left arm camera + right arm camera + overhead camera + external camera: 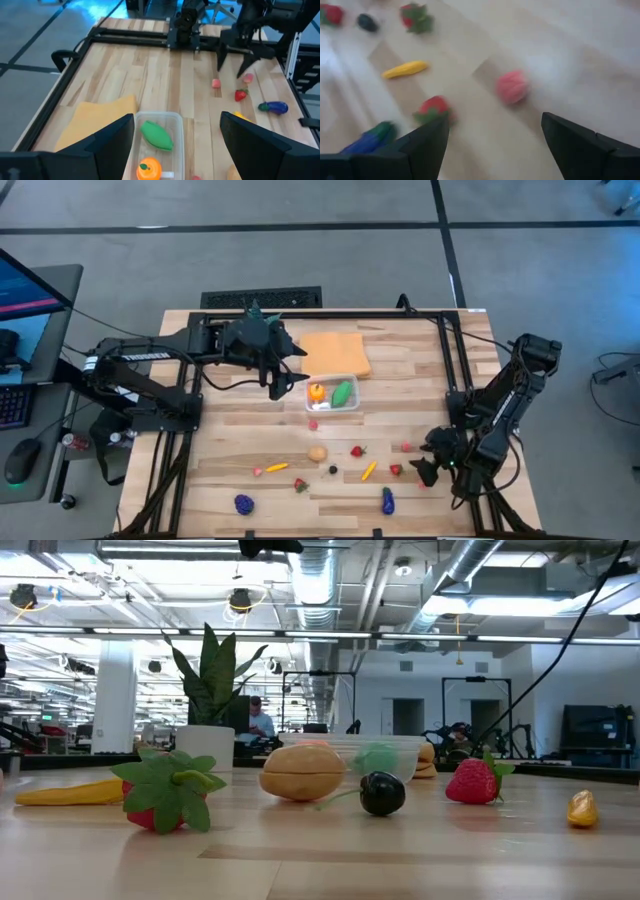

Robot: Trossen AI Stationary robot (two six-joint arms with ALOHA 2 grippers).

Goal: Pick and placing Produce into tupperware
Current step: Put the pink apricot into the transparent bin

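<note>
Clear plastic, the tupperware (pixel 333 393) is sitting mid-table just near of the orange cloth (pixel 335 352), already holding a green piece (pixel 342 392) and an orange one (pixel 316 392). The left gripper (pixel 278 384), fingers wide and empty, is hovering at its left edge. The right gripper (pixel 492 145), also spread wide, is hanging over a pink fruit (pixel 511 87): likely light, hard and rolling easily, so pinching across its middle looks best.

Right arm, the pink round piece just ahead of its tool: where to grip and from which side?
Take the pink piece across its middle, coming straight down from above. It is small, roundish and sits alone on bare table, so any pad direction should fit. The right tool is open and hovers just short of it; the red strawberry lies off to one side, likely clear.
</note>
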